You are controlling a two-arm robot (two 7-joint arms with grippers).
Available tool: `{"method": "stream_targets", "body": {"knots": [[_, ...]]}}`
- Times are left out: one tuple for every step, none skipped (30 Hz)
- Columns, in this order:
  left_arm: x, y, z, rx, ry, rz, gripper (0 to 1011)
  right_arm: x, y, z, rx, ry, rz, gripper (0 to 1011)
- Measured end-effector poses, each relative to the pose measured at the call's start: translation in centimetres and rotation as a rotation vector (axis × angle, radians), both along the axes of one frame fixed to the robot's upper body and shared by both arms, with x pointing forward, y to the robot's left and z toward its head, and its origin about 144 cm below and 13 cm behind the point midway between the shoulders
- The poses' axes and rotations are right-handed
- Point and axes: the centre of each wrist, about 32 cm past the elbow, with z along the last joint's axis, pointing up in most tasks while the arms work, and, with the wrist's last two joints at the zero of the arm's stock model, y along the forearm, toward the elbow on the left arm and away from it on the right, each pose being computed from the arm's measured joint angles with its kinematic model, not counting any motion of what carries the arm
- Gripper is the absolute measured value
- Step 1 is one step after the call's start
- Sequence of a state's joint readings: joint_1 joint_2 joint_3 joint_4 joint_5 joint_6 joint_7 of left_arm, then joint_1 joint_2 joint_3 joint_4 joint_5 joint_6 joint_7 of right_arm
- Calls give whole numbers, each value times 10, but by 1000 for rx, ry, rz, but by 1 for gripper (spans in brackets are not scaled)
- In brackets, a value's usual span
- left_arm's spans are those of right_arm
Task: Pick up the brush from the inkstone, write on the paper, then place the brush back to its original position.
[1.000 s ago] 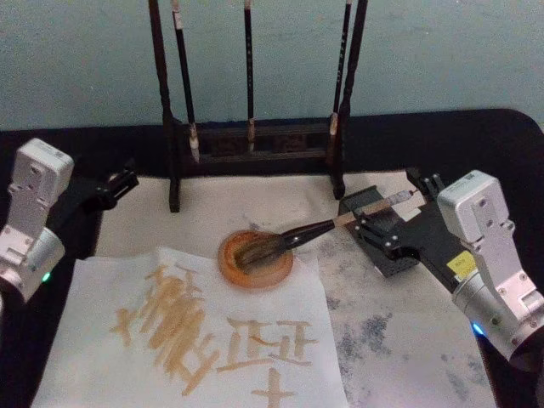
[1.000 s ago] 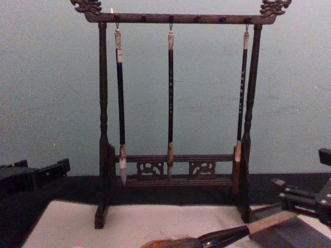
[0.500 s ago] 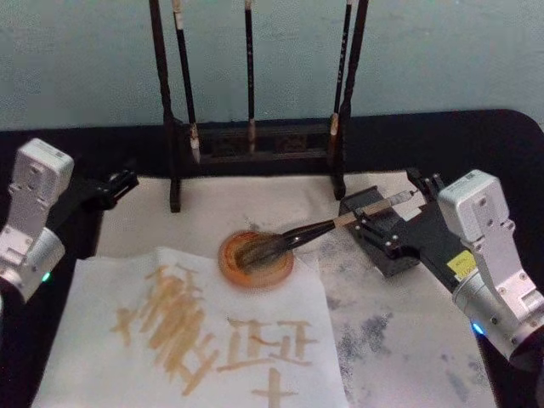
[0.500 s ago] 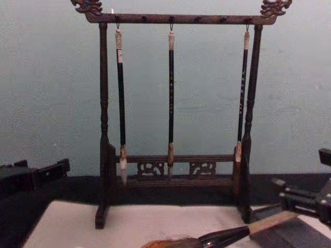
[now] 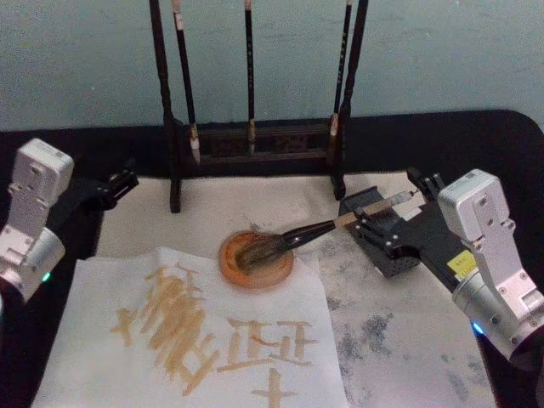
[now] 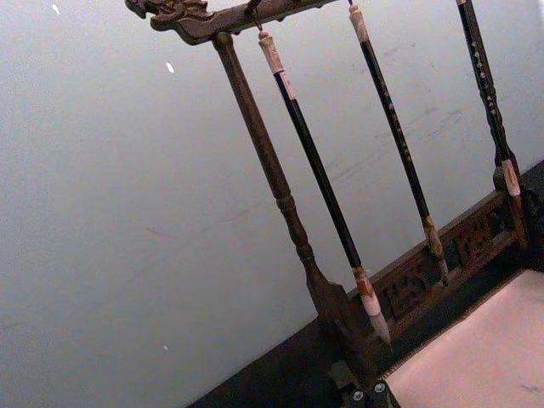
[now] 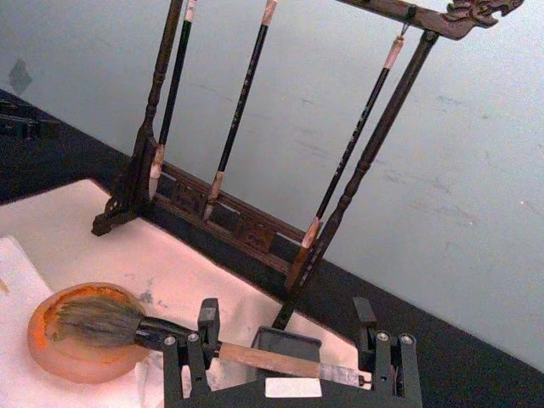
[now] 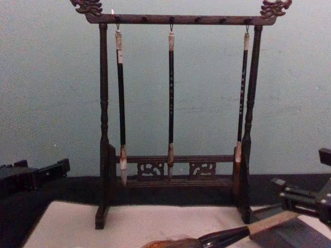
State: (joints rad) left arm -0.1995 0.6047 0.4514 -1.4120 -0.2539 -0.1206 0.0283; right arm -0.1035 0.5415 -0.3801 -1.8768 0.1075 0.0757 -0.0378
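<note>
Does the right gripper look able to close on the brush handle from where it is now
Probably not. The right gripper is open with its fingers above the brush handle, which rests across the dark block; nothing sits between them.

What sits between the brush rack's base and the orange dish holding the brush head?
In the head view, bare off-white felt lies between the rack base and the dish; nothing rests on it.
</note>
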Motion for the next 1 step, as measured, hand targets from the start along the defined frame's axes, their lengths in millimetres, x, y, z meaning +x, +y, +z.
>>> {"method": "stream_targets", "body": {"knots": [[0,0,0,0,0,0,1002,0,0,0,0,0,0,1002]]}}
